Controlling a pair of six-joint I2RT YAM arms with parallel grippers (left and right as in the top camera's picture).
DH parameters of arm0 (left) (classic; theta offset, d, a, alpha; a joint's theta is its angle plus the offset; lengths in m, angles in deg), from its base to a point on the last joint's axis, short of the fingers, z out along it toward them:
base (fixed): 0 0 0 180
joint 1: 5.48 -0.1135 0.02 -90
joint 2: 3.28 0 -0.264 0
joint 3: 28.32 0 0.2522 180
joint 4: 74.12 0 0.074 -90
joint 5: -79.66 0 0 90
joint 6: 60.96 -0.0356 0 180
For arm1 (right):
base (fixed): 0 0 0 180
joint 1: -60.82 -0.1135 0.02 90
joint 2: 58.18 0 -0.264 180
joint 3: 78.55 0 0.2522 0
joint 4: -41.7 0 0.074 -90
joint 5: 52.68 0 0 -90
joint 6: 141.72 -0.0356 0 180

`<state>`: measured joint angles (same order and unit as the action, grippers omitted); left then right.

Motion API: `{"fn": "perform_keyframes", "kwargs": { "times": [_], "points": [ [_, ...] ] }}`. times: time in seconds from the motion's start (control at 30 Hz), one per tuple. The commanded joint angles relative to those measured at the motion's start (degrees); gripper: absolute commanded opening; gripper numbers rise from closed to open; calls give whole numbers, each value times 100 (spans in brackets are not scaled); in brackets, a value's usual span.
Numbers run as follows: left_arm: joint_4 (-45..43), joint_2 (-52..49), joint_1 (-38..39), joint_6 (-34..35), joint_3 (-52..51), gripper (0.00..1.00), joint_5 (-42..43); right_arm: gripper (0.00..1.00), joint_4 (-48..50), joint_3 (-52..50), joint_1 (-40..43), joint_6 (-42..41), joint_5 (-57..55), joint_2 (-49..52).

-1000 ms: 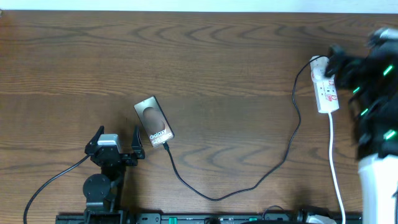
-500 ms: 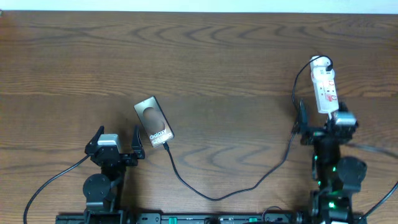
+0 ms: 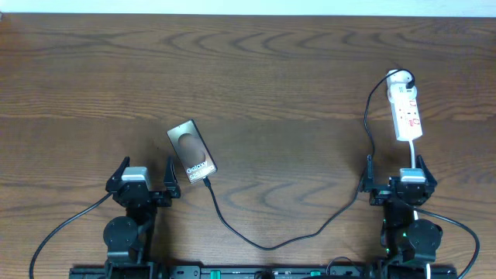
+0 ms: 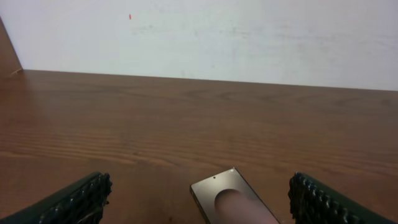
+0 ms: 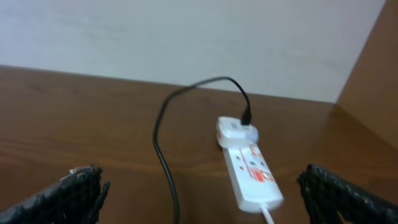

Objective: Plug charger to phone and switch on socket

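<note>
You had both arms parked at the 6 o'clock edge of the brown wood-grain worktop (image 3: 279,70). Your left pincer (image 3: 146,173) stood wide open and held nothing; your right pincer (image 3: 396,180) was spread just as wide, and empty.

The flat, glossy brownish-grey phone slab with white lettering (image 3: 191,149) lay toward 9 o'clock from the worktop's middle, near the left pincer at its 1 o'clock. The long thin black charger cable (image 3: 267,246) met the phone's 5 o'clock end, so plugging looked done, though the tip was too small to confirm. The cable ran slack in a loop to the white plug (image 3: 398,77) at the 12 o'clock end of the small elongated white plastic power strip with red marks (image 3: 408,112), which lay at 2 o'clock, straight ahead of the right pincer.

I could not tell whether it was switched on. If not, your next move called for one hard fingertip pressing at the red marks; the light strip might slide on the smooth wood.
</note>
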<state>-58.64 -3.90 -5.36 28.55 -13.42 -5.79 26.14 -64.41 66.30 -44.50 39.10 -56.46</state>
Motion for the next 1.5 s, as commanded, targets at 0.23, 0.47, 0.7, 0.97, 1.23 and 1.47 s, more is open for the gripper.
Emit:
{"fn": "perform_keyframes", "kwargs": {
  "times": [0.23, 0.47, 0.7, 0.97, 1.23, 1.47],
  "points": [
    [205, 35, 7, -101, -92, 93, 114, 99, -271, -7, -33, 358, -286, -144],
    [205, 35, 7, -101, -92, 93, 114, 99, -251, -7, -33, 356, -280, -144],
    [205, 35, 7, -101, -92, 93, 114, 99, -251, -7, -33, 358, -280, -144],
    [203, 35, 7, -101, -92, 93, 114, 99, -251, -7, -33, 356, -280, -144],
    [205, 35, 7, -101, -92, 93, 114, 99, -251, -7, -33, 356, -278, -144],
    [205, 35, 7, -101, -92, 93, 114, 99, -251, -7, -33, 358, -275, -144]
  ]
}}
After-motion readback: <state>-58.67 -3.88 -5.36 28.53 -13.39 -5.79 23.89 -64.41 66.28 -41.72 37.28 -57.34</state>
